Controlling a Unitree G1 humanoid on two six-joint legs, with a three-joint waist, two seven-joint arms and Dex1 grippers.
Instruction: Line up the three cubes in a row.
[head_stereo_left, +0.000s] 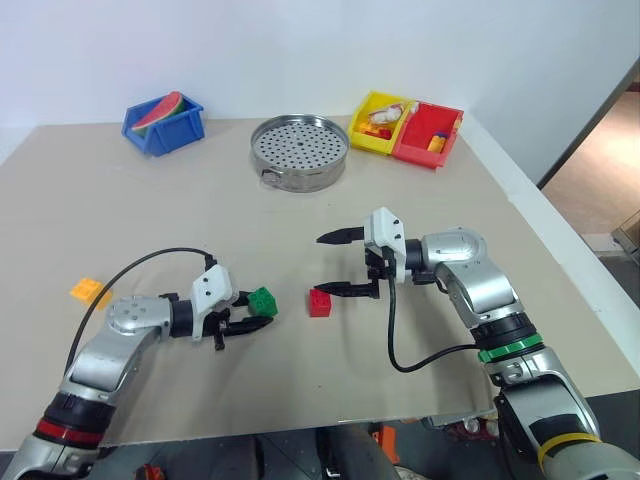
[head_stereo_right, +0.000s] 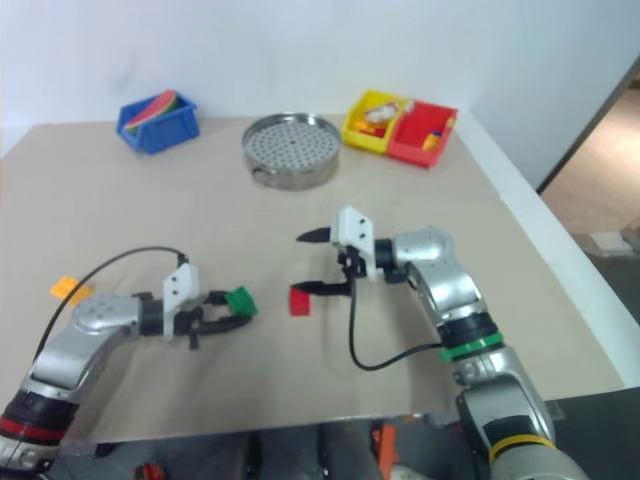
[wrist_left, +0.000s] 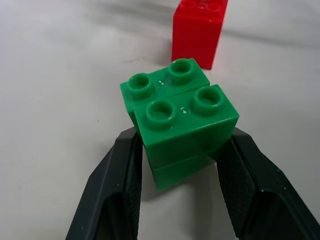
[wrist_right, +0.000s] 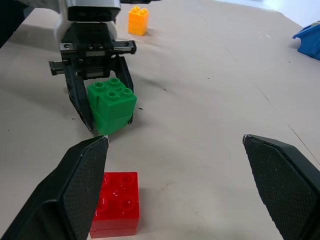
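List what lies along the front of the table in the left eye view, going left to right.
orange-yellow cube → left end effector → green cube → red cube → right end effector

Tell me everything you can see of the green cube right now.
The green cube is a glossy plastic toy brick with four round studs on top, upright, and looks like two stacked layers. The left gripper is shut on its sides, holding it at the table. It sits apart from the red cube, with bare table between them.
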